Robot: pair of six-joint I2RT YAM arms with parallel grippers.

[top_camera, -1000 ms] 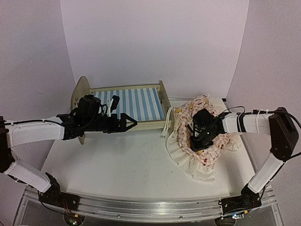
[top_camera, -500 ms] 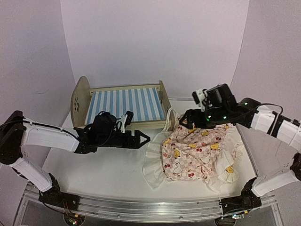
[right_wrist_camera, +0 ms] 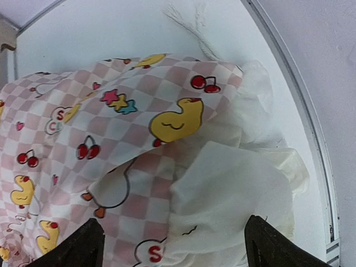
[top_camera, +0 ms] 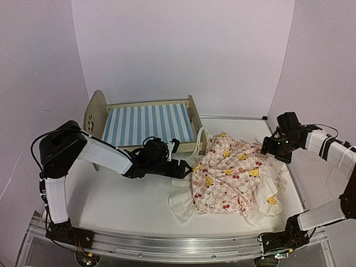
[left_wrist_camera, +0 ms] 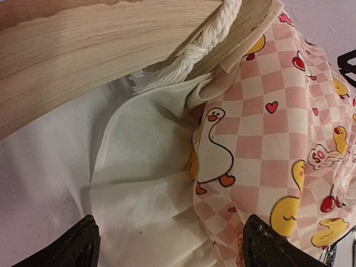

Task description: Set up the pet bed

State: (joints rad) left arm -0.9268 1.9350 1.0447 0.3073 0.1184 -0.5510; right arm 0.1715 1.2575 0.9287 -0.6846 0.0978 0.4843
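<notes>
Item one, the pet bed (top_camera: 147, 123): light wood, standing at the far left of the table (top_camera: 122, 206), with its rounded headboard to the left, its low footboard to the right and its blue-and-white striped base facing up. Item two, the quilt (top_camera: 233, 175): pink-and-white check printed with ducks, cherries and hearts, lying rumpled on the table to the right of the bed, its near left edge just beside the footboard. Its white frill (top_camera: 181, 203) spreads over the table at the front. Item three, a white twisted cord (left_wrist_camera: 189, 53) with a frayed end: we see it hanging against the wood of the bed at the footboard, touching the quilt's edge. Item four, the left gripper (top_camera: 186, 168): it is low over the table in front of the footboard, at the quilt's left edge. In the wrist view we note its fingers spread wide with only cloth below them. Item five, the right gripper (top_camera: 271, 149): it is above the quilt's far right corner, fingers likewise spread apart and holding nothing, over check cloth and white frill near the table's right rim.
</notes>
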